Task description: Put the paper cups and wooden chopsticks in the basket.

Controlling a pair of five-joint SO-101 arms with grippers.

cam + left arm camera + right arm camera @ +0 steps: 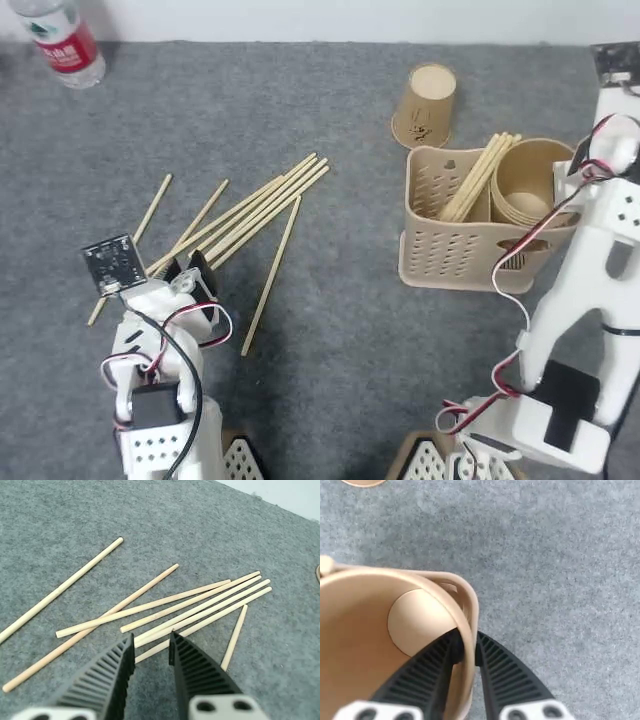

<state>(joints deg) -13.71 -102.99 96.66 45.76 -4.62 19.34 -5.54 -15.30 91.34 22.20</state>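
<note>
Several wooden chopsticks [250, 215] lie fanned out on the grey carpet. My left gripper [192, 268] hangs just over their near ends, open, with the chopsticks [200, 605] ahead of its tips [151, 641] and nothing held. The tan slotted basket [450, 250] stands at the right with a bundle of chopsticks [480, 175] leaning in it. A paper cup [525, 180] sits inside the basket, and my right gripper [568, 195] is shut on the rim of this cup [415, 620], one finger inside and one outside [466, 642]. Another paper cup [425, 105] lies behind the basket.
A plastic water bottle [65, 40] lies at the far left corner. One chopstick [272, 275] lies apart from the fan, pointing toward the front. Bare carpet stretches between the chopsticks and the basket.
</note>
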